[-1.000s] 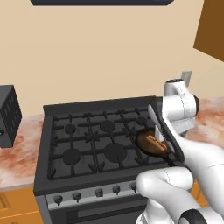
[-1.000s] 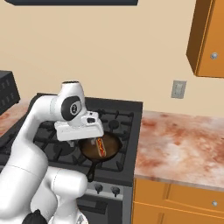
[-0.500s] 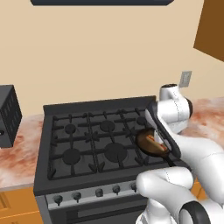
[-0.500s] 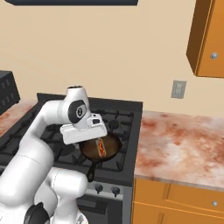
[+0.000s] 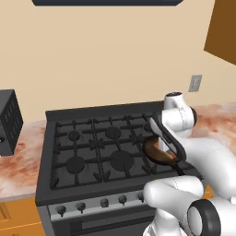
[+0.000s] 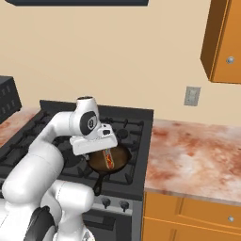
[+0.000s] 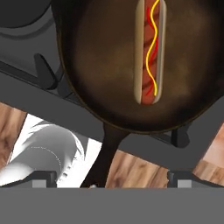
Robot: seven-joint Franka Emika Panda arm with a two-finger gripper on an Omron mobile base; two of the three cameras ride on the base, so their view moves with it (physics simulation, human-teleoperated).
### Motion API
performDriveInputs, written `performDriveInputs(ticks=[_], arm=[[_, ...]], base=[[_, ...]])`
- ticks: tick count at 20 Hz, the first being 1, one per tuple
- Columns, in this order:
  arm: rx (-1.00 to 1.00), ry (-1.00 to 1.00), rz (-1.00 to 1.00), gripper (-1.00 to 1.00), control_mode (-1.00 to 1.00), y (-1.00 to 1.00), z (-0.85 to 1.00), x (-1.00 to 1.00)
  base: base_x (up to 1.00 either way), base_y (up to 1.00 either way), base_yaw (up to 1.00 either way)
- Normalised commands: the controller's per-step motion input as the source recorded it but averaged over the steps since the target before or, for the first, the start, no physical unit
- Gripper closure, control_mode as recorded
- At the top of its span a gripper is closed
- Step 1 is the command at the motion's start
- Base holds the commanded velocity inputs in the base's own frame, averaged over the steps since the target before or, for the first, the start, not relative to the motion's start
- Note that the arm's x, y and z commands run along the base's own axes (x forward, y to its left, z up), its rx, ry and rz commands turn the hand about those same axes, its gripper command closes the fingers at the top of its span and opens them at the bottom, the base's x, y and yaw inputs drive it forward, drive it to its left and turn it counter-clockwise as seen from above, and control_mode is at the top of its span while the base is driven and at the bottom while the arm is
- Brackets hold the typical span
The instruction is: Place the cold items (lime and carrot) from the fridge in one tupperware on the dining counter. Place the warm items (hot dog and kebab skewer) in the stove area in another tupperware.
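Observation:
A hot dog [image 7: 150, 52] in a bun, striped with red and yellow sauce, lies in a dark frying pan [image 7: 100, 65] on the stove's front right burner. My gripper [image 7: 113, 179] hangs right above the pan, open, its two fingertips [image 7: 43, 177] spread wide with nothing between them. From the right base view the hot dog [image 6: 109, 158] shows in the pan [image 6: 100, 165] just under my hand. In the left base view my arm covers only the right part of the pan [image 5: 154, 150]. The kebab skewer, lime, carrot and tupperware are out of view.
The black gas stove [image 5: 92, 152] has grates and front knobs. The pan's handle [image 7: 105, 157] points toward the stove's front edge. A marble counter [image 6: 197, 160] runs to the right, with a wall outlet [image 6: 191, 96] and a wooden cabinet [image 6: 223, 42] above. A black appliance [image 5: 7, 122] stands left.
My hand has sunk a little and shifted right, closer over the pan. The jaws stay open. Pan and hot dog have not moved.

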Motion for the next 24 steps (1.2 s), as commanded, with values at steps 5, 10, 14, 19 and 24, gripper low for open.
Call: performDriveInputs(ticks=[5,10,14,19,24], arm=[[0.0,0.0,0.0,-1.0,-1.0,0.0,-0.27,0.3],[0.0,0.0,0.0,-1.0,-1.0,-0.03,-0.34,0.27],[0.0,0.0,0.0,-1.0,-1.0,-0.12,-0.35,0.24],[0.02,0.0,0.0,-1.0,-1.0,-0.15,-0.29,0.21],[0.0,0.0,0.0,-1.0,-1.0,-0.07,-0.24,0.23]], base=[[0.0,0.0,0.0],[0.0,0.0,0.0],[0.0,0.0,0.0],[0.0,0.0,0.0],[0.0,0.0,0.0]])
